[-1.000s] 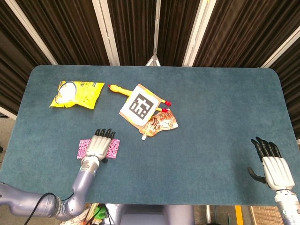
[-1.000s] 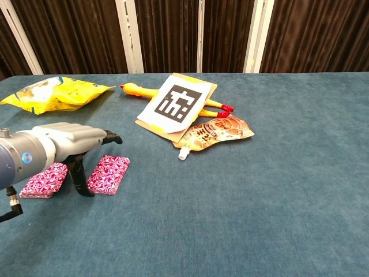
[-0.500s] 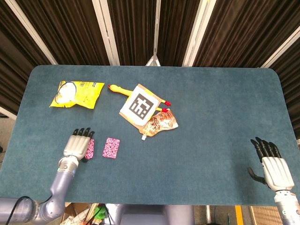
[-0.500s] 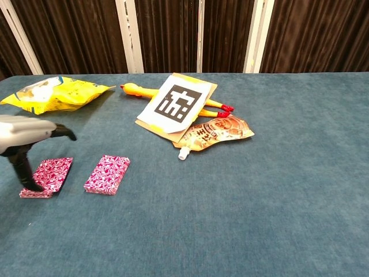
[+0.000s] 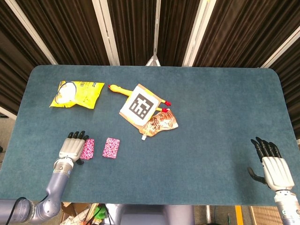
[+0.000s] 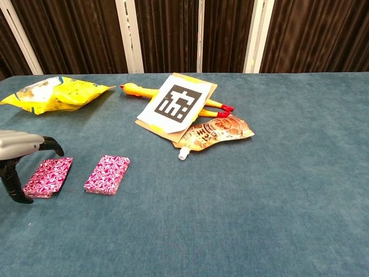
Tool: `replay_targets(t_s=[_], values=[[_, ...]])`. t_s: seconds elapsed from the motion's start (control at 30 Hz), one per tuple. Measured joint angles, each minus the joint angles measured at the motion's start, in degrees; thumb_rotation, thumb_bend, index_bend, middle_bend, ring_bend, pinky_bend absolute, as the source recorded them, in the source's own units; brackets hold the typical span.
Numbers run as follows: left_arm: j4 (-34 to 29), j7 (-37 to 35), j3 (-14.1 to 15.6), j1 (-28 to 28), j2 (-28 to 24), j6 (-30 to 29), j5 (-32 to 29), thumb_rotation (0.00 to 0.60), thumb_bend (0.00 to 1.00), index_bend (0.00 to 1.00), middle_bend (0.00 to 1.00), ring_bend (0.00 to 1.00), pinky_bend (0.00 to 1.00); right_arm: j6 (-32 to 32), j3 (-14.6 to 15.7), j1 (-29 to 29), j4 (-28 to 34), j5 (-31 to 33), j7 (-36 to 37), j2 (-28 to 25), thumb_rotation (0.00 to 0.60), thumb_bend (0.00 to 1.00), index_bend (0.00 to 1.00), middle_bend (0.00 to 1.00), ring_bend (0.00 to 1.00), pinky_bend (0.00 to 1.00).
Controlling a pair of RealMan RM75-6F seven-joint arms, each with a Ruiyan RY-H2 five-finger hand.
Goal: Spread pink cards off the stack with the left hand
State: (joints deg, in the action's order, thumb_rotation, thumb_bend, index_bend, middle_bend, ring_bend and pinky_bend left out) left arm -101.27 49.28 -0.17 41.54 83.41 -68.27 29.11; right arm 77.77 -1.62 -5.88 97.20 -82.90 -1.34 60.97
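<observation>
Two pink patterned card piles lie apart near the table's front left: the left pile (image 5: 87, 148) (image 6: 48, 177) and the right pile (image 5: 111, 147) (image 6: 107, 173). My left hand (image 5: 71, 146) (image 6: 17, 151) is just left of the left pile, fingers extended, thumb hanging down beside the pile's left edge, holding nothing. My right hand (image 5: 272, 166) is held above the table's front right corner, fingers spread, far from the cards; only the head view shows it.
A yellow snack bag (image 5: 76, 93) (image 6: 55, 92) lies at the back left. A rubber chicken (image 5: 119, 90), a card with a black-and-white marker (image 5: 139, 104) (image 6: 179, 104) and an orange pouch (image 5: 160, 123) (image 6: 216, 132) sit mid-table.
My left hand slid left from between the two piles to beside the left pile. The left pile stayed in place, leaving the gap between piles unchanged.
</observation>
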Motion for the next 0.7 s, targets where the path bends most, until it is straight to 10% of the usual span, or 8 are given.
replay_targets(t_s=[0.7], values=[[2.3,-3.26,-0.87,-1.06,2.22,-0.31,2.81,0.6,0.46,0.39,0.0,0.0,0.0,0.07,-0.01,0.02,0.02,-0.06,0.19,-0.02,0.6,0.36,0.0,0.0,0.0,0.02]])
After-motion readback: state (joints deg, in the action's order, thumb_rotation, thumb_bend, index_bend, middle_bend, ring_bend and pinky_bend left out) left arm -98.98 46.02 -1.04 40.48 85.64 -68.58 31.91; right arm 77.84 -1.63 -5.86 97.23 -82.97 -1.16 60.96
